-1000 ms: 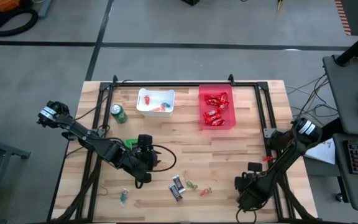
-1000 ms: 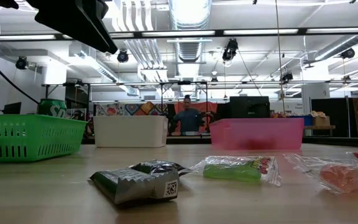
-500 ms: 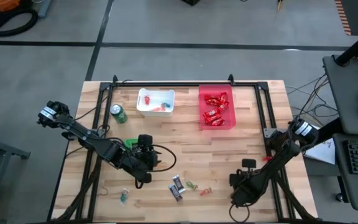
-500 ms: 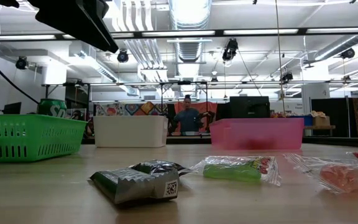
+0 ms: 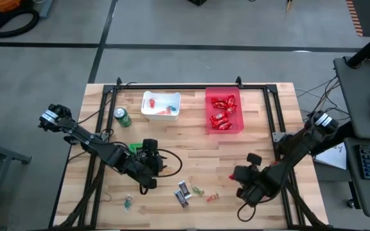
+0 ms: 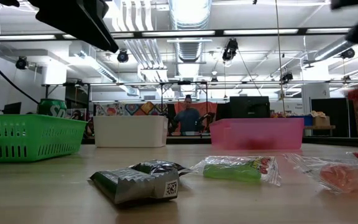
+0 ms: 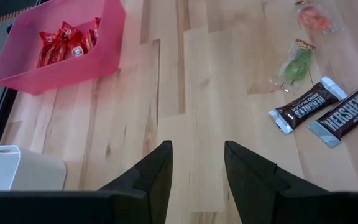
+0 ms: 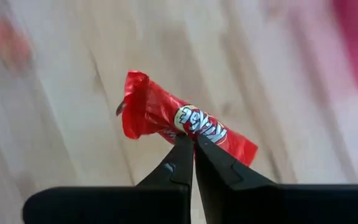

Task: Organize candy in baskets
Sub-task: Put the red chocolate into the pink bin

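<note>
Now lifted: right gripper (image 8: 193, 144) pinching red KitKat bar (image 8: 185, 123), arm swung toward 10 o'clock, probably bound for red basket (image 5: 223, 111). Left gripper (image 7: 196, 163) idle, narrowly parted.

Both arms are built of dark, nearly black links. The left arm (image 5: 88, 138) has a pale silver-white collar at the joint farthest from the bench (image 5: 191, 144) centre, and a thin black cable loops out beside its claw (image 5: 148, 183). The right arm (image 5: 288, 160) carries a similar white-banded joint at its far end. Each claw's fingers (image 7: 154, 177) are matte black, wedge-shaped and taper to narrow tips, as on the right claw (image 8: 192, 144).
</note>
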